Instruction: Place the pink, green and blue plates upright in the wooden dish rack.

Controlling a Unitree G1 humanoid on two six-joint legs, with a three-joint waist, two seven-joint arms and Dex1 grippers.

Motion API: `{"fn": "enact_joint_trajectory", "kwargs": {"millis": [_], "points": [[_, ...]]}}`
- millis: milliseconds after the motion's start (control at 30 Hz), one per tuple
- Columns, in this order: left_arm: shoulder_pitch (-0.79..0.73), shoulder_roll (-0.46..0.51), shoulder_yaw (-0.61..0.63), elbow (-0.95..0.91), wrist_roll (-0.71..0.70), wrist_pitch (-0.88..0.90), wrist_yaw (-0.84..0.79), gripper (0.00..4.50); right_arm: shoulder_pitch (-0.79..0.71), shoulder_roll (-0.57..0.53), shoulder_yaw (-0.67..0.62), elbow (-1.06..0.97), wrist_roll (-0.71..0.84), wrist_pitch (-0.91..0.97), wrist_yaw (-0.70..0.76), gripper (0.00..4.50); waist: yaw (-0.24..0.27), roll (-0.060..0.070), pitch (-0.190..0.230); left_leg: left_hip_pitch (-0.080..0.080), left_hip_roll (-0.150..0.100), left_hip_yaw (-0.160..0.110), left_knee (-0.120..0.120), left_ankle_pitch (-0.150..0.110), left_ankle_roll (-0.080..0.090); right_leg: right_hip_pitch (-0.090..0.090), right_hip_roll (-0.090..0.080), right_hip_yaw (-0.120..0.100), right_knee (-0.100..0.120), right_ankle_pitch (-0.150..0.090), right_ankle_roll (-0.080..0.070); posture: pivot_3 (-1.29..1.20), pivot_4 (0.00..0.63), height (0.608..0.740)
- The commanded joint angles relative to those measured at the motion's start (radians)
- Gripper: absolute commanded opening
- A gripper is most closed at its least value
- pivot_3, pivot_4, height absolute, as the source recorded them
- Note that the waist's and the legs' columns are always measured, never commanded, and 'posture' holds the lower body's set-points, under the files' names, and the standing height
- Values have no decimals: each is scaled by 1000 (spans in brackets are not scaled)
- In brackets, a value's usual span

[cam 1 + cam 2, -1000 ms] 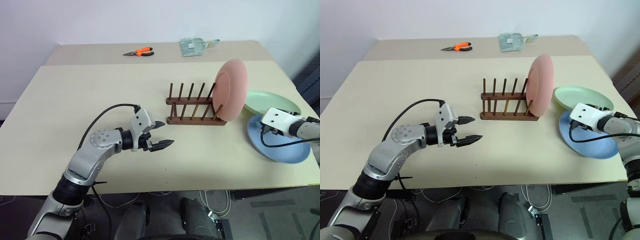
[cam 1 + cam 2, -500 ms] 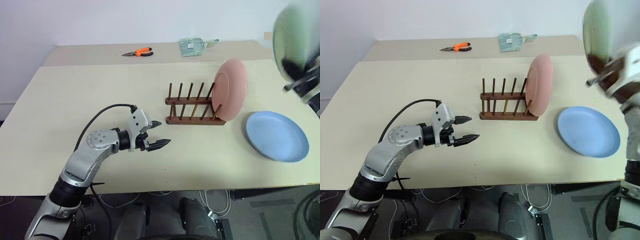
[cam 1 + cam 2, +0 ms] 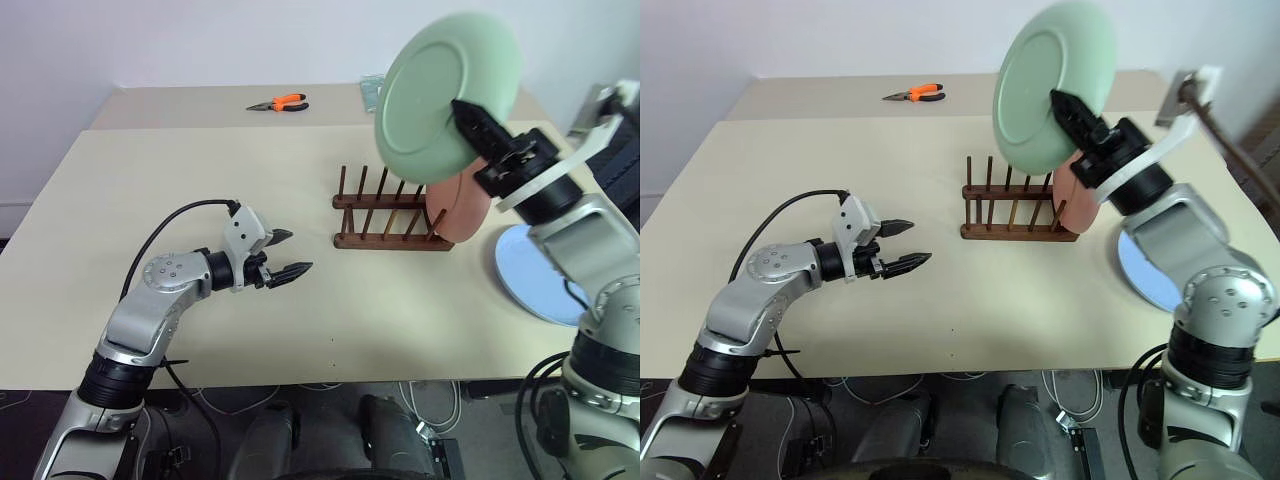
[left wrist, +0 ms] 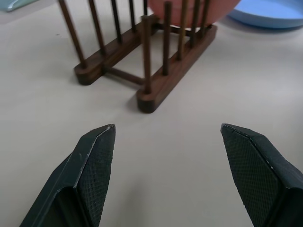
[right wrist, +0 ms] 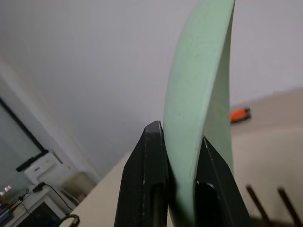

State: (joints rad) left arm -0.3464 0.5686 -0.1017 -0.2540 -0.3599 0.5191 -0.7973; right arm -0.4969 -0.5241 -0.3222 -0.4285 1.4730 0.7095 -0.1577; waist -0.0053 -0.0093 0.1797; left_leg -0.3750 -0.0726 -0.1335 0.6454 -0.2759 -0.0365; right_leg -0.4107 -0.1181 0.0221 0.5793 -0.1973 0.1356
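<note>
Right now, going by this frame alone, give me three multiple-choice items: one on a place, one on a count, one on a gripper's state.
1. Where is the blue plate?
A. flat on the table
B. in the wooden dish rack
C. in a gripper

2. How many plates stand in the wooden dish rack?
A. none
B. one
C. two

3. What is the right gripper doing?
A. hanging open
B. shut on nothing
C. clamped on the green plate's rim

Answers:
1 A, it lies flat, right of the rack.
2 B, only the pink plate stands there.
3 C, its fingers pinch the green plate, held high above the rack.
</note>
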Motion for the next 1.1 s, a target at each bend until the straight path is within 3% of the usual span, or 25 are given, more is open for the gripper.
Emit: {"fn": "enact_joint_trajectory", "kwargs": {"millis": [33,633,733,833,1000,1067,1100], "points": [[8,-4,24,-30,-9,-14,7,3650,-1,26,5,-38,-33,-36,-60,32,0,0,0,0,0,0,0,0,0,0,0,0,0,0,0,0,150,740],[19,-8,17,-40,-7,-12,13,3650,9,2,102,-29,-246,49,-80,32,-6,0,0,1,0,1,0,0,0,0,1,0,1,0,0,0,150,740],[18,-12,13,-41,-7,-12,14,3650,-12,-43,141,-37,-368,53,-41,1265,-6,0,0,1,0,1,0,0,0,0,1,0,1,0,0,0,150,740],[18,-17,10,-43,-9,-9,13,3650,-19,-148,167,-97,-521,-5,104,2718,-5,0,0,1,0,1,0,0,0,0,1,0,0,0,0,0,150,740],[13,-25,-1,-38,-7,-10,5,3650,-15,-231,48,-84,-568,-67,246,2718,-5,-1,0,1,0,1,0,0,0,1,1,-1,-1,-1,1,0,150,740],[1,-33,-11,-23,0,-18,1,3650,15,-276,-91,-14,-537,-67,306,2718,-1,-1,0,1,1,1,0,0,0,1,1,-1,-1,-1,2,0,150,740],[-7,-38,-17,-15,3,-21,-1,3650,50,-311,-169,28,-540,-63,347,3287,4,-2,0,1,0,1,0,0,0,2,1,-1,-1,-1,2,0,150,740]]}}
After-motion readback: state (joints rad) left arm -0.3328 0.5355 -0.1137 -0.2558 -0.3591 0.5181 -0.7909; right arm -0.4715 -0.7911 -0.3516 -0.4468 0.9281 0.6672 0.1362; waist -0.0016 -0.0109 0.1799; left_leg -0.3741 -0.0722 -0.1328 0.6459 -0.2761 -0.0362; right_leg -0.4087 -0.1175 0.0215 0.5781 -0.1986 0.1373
